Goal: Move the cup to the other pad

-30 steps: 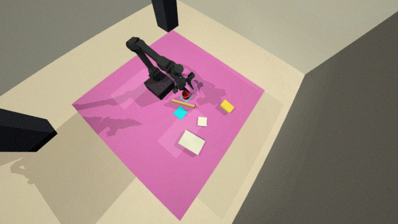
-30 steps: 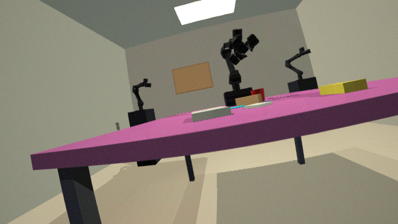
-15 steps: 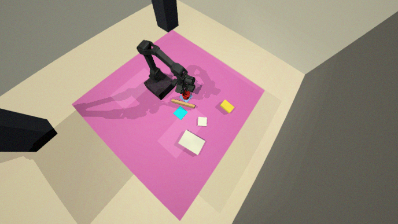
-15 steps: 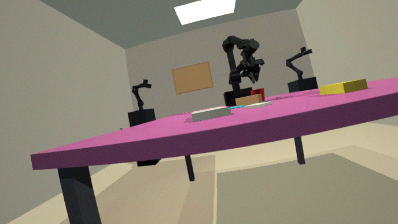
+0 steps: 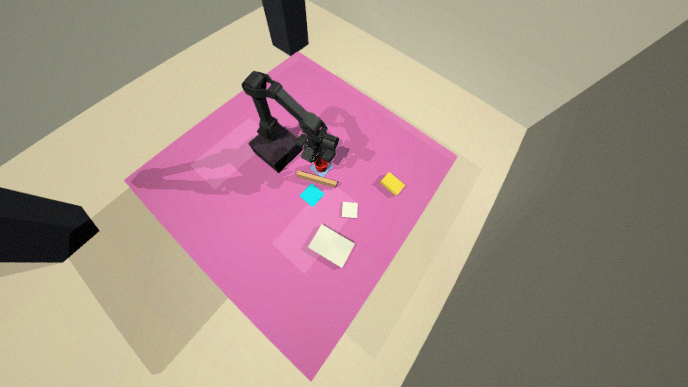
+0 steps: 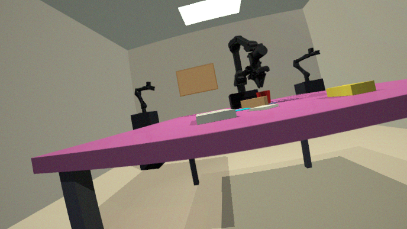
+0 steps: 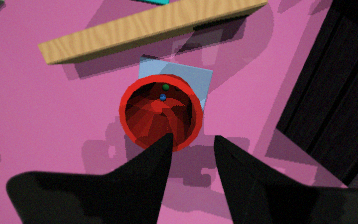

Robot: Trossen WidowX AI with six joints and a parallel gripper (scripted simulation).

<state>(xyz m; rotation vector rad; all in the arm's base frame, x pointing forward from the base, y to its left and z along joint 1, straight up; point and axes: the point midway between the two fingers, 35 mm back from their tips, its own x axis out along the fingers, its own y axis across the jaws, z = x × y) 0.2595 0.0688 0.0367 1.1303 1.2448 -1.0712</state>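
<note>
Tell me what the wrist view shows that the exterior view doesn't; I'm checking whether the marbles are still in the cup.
Only the wrist view looks into the red cup: a green marble and a blue marble lie inside, and the cup stands on a light blue pad. The tool is above it, part open, holding nothing. Only the exterior view shows the yellow block, the white slab and the table's legs. Both show the cup, the wooden bar and the pink table top.
</note>
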